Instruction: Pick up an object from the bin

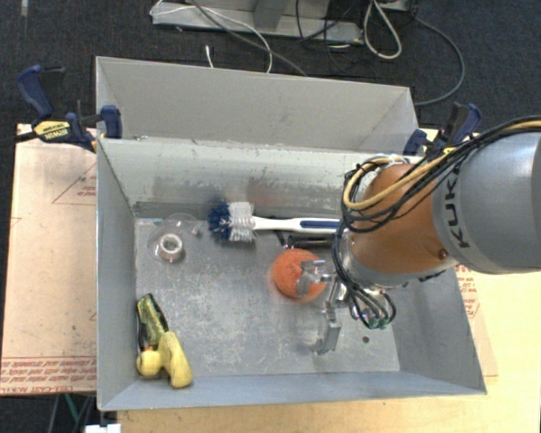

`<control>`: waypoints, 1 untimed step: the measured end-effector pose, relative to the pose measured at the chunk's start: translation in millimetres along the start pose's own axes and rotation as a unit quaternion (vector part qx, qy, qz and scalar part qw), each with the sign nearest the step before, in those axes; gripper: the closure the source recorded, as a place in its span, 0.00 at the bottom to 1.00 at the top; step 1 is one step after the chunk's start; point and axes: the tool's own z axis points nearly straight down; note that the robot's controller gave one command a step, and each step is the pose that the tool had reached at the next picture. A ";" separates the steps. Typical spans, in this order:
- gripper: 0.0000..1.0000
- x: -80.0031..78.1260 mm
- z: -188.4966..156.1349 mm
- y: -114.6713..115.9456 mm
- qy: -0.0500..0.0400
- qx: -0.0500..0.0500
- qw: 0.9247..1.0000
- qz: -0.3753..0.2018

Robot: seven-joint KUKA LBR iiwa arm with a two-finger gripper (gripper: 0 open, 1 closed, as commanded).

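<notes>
1. Across the middle of the frame sits the grey metal bin [257, 120]. Its sloped walls tip loose things onto the flat floor, which is likely why everything lies low and spread out, not heaped.
2. At the right edge, the arm [497, 205] comes over the bin's right wall and bends down, its orange wrist cover [397, 227] above the floor's right part.
3. Below that cover, right of centre, the gripper [324, 309] hangs low over bare floor. I cannot tell whether it is wide or narrow, and nothing shows held in it.
4. Along the upper floor lies a white-handled brush [252, 222], flat, with its blue-and-white bristles to the left and its handle running under the wrist.
5. Just left of the gripper rests an orange ball [288, 274], touching or nearly touching it. As the nearest thing, it seems the likeliest pick.
6. At the lower left, well apart, a yellow toy [168, 360] lies against a dark-green toy vegetable.
7. At the upper left lies a small clear cup [171, 244], on its own.
</notes>
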 end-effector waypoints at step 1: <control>0.00 2.8 8.1 11.6 0.000 0.002 1.000 -0.003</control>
